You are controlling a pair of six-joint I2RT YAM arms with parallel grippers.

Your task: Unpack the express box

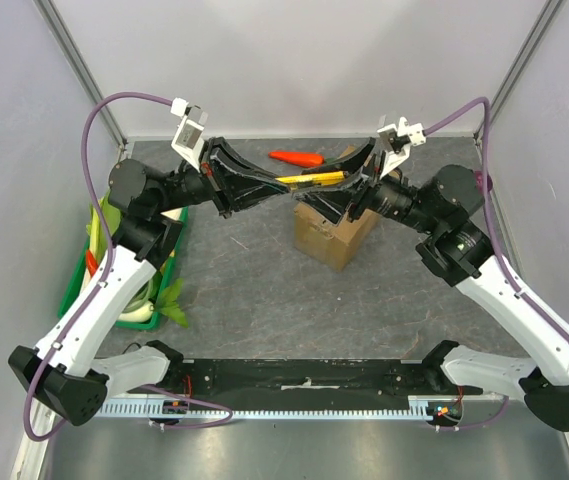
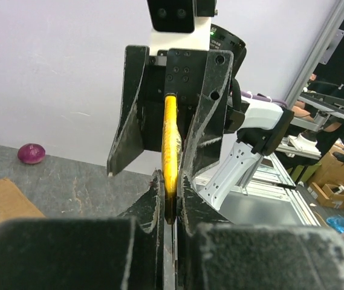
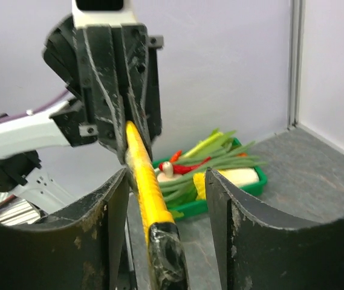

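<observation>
The express box point(image 1: 332, 232), brown cardboard, stands on the table right of the middle; a corner of it shows in the left wrist view point(image 2: 2, 199). Above it my two grippers meet tip to tip. My left gripper point(image 1: 276, 183) is shut on one end of a yellow-handled cutter point(image 1: 314, 179), which its own view shows pinched between the pads point(image 2: 170, 151). My right gripper point(image 1: 314, 186) is open, its jaws either side of the cutter's black-capped end point(image 3: 167, 257). In the right wrist view the cutter lies close to one finger point(image 3: 108, 211), and I cannot tell whether they touch.
A green tray point(image 1: 76, 285) of vegetables sits at the left edge, also in the right wrist view point(image 3: 220, 202). An orange carrot point(image 1: 296, 157) lies behind the box. A purple onion point(image 2: 31, 153) lies by the right wall. Walls enclose the table on three sides.
</observation>
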